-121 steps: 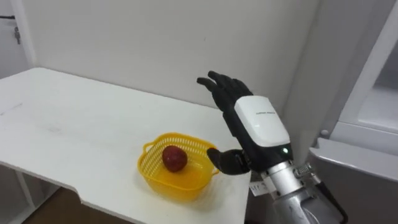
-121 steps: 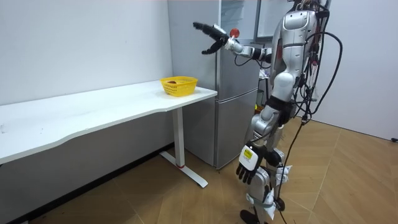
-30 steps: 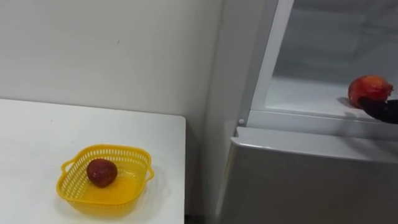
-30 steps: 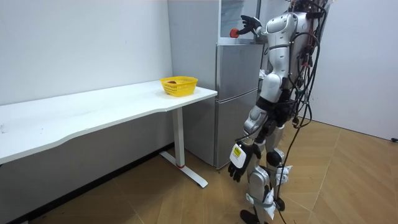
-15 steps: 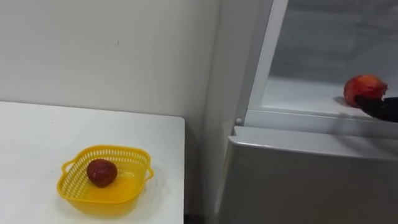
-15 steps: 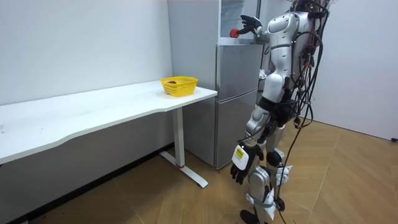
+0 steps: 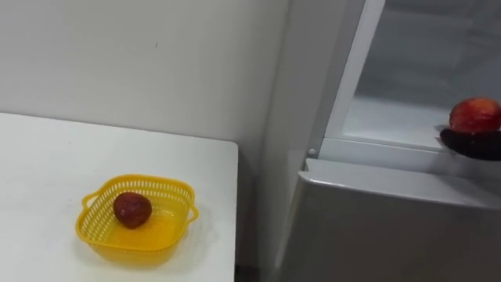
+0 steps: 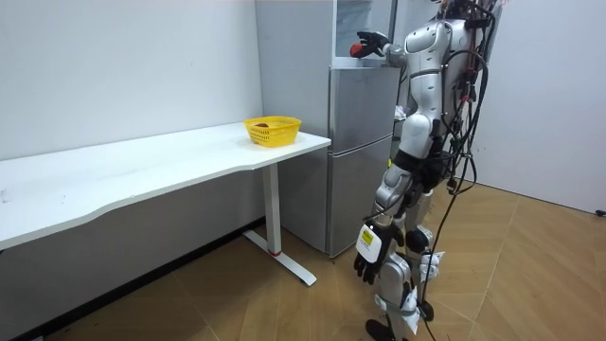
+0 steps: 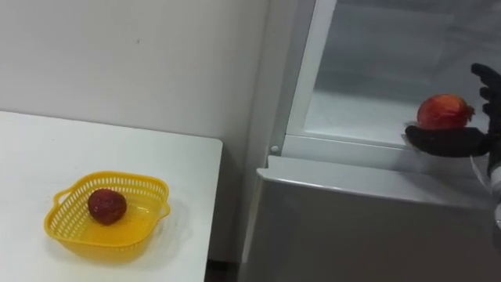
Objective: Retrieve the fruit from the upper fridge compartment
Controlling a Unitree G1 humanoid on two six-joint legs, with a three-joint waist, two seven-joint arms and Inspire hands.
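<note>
Your yellow basket [image 7: 138, 180] sits on the white table [image 7: 47, 153], close to the edge nearest the fridge [image 7: 391, 231], and it holds one dark red fruit [image 7: 132, 209], lying near its middle. The upper fridge compartment [image 7: 395, 117] stands open, and on its pale shelf, close to the front lip, you have the red fruit [image 7: 475, 115] you are after. It is round, so you get no long axis and no clear heading from it; the side facing you is red going orange. Your right hand [image 9: 446, 142] is wide about it: the thumb lies straight along the front, just under the fruit, and the fingers [image 9: 487, 77] spread at its right. In the room view you stand close before the fridge with the right arm raised to that shelf, and your left hand [image 8: 369, 258] hangs loose beside the thigh
</note>
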